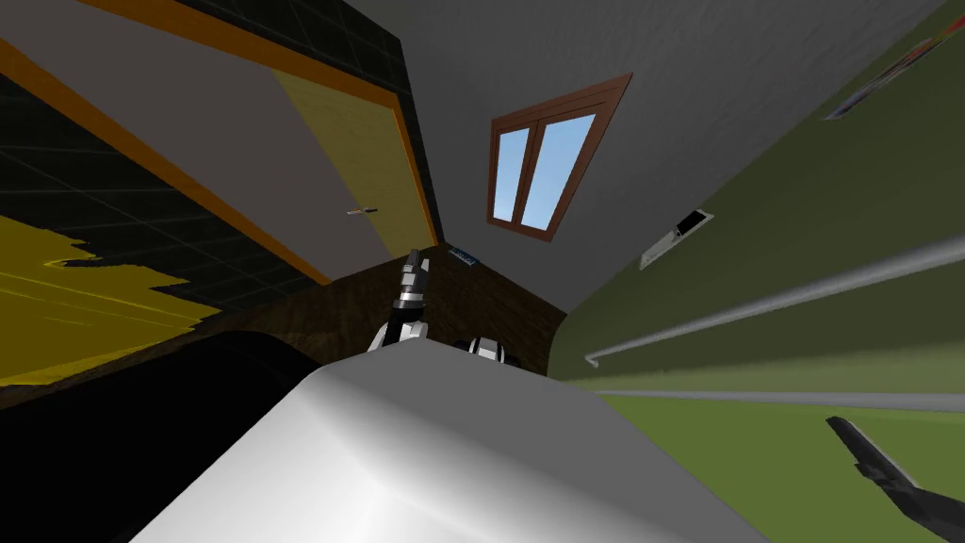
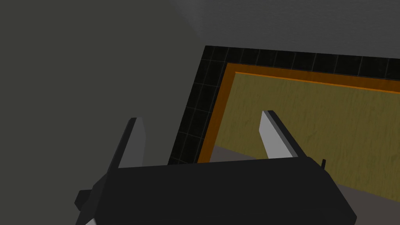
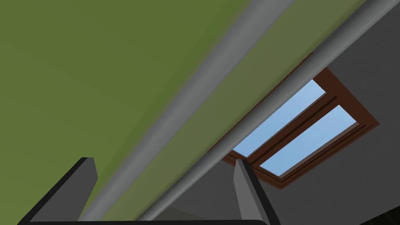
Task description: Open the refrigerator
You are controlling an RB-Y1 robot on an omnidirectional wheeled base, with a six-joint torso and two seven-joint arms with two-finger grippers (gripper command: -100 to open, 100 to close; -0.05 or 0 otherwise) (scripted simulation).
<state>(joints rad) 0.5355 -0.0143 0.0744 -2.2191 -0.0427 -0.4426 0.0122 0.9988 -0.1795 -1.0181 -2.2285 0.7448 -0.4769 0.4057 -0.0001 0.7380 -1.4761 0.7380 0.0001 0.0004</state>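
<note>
The right arm reaches out to the refrigerator (image 3: 78, 78). Its right gripper (image 3: 164, 159) is held close over the green door face and aimed along that face toward a brown-framed window (image 3: 300, 129). The fingers stand wide apart with nothing pressed between them.

Two grey lines on the door pass up through the gap between the jaws. A flat grey strip (image 3: 193, 97) rises just beside the finger that lies over the green face. The handle (image 3: 240, 133), a round grey rod, starts nearer the middle of the gap and passes the tip of the finger that stands before the window. I cannot tell whether either finger touches it.

The handle's long axis runs away ahead of the jaws, slanting toward the window-side finger, so the gripper points more along the rod than across it. In the head view the rod lies lengthwise on the door, roughly parallel to the strip, with one end bent in to the door.

The left arm stretches forward ahead of the chest, and the left gripper (image 2: 201, 116) has its fingers apart and empty.
</note>
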